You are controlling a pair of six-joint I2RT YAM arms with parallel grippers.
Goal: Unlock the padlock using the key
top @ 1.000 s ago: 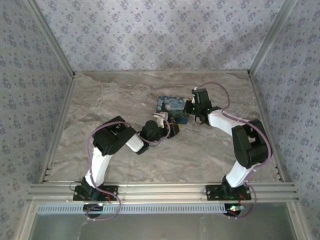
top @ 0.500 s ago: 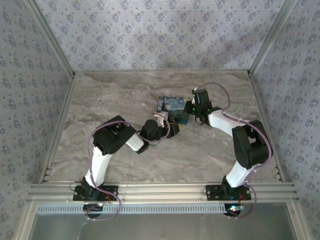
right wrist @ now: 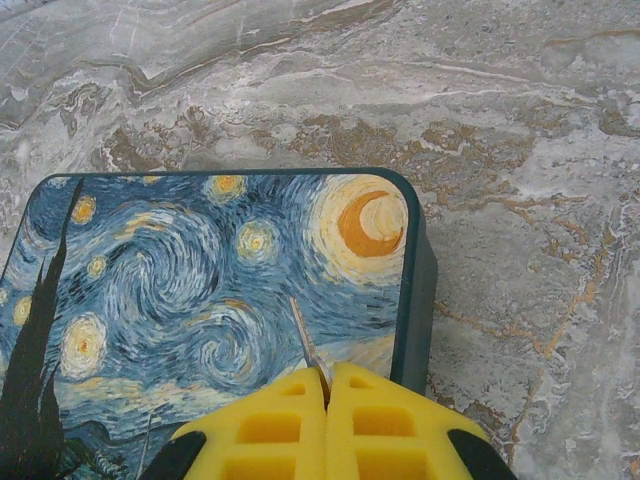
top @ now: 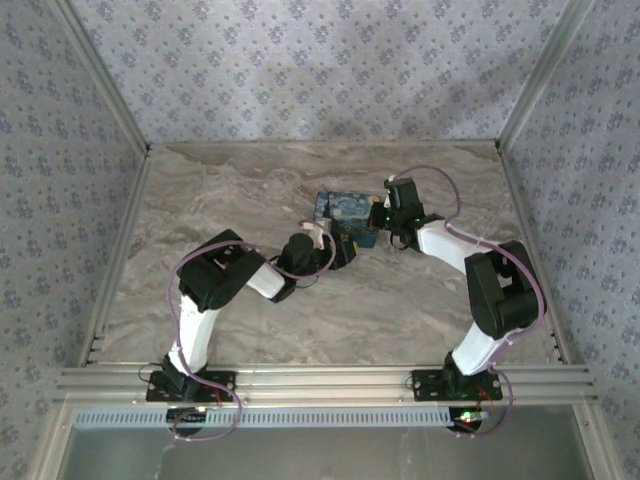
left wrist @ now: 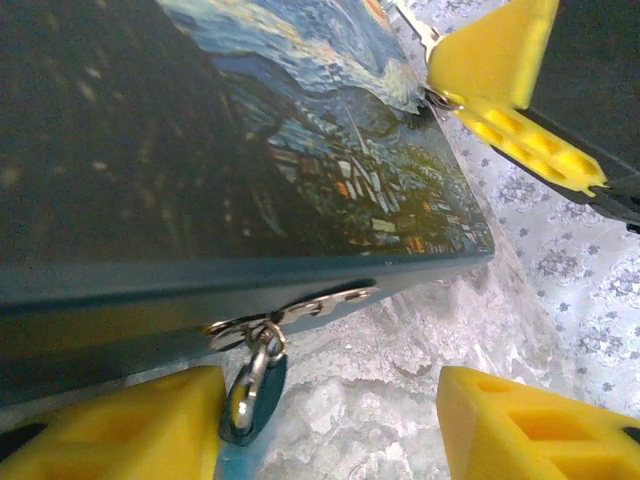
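Note:
The small silvery padlock [left wrist: 248, 388] hangs from the metal hasp [left wrist: 300, 308] on the front of the swirl-painted tin [top: 345, 213]. My left gripper [left wrist: 325, 420] is open at the tin's front. Its left finger [left wrist: 110, 430] is right beside the padlock, and its right finger [left wrist: 530, 425] stands well apart. My right gripper [right wrist: 327, 385] is shut on the key [right wrist: 304, 335], whose thin blade sticks out over the tin's lid [right wrist: 200, 290]. From the left wrist, the right gripper's yellow fingers [left wrist: 510, 80] and the key [left wrist: 415, 25] show above the tin's far corner.
The tin sits mid-table on the marble top [top: 250, 185], with both arms meeting at it. Aluminium frame rails [top: 120, 240] and patterned walls enclose the table. Open marble lies to the left, behind and in front of the tin.
The left arm has pushed forward, bringing its gripper closer to the tin's front. The right gripper has stayed over the lid with the key.

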